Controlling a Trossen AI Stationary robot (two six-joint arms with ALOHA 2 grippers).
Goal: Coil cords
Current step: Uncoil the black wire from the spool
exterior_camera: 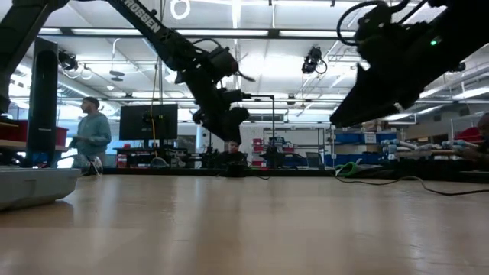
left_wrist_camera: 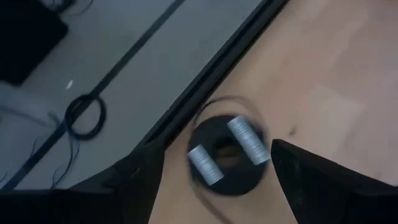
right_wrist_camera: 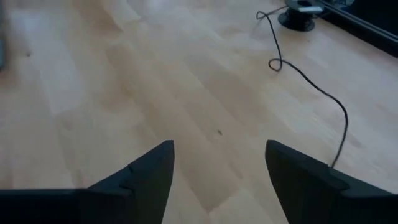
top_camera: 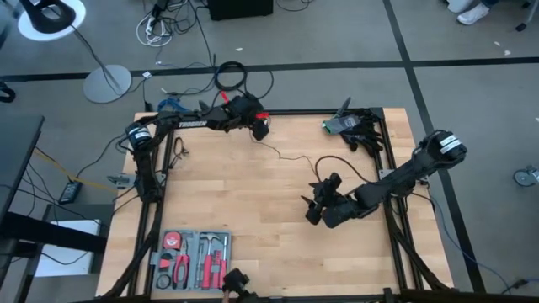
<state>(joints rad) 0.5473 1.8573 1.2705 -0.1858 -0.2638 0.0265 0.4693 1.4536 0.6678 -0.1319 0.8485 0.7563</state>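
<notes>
High view: left gripper, fingers spread, hovers over puck at table's twelve o'clock edge, likely poised to pinch it. Cord trails toward four o'clock. Right gripper, fingers spread and empty, waits near cord's far end.

Grey floor with dark stripes, a white floor lamp, bright ceiling lights.

A robotics lab or workshop is showing here: ceiling strip lights are glowing over shelving and a monitor, a person is standing behind the wooden worktop, and a tool tray is lying on it.
</notes>
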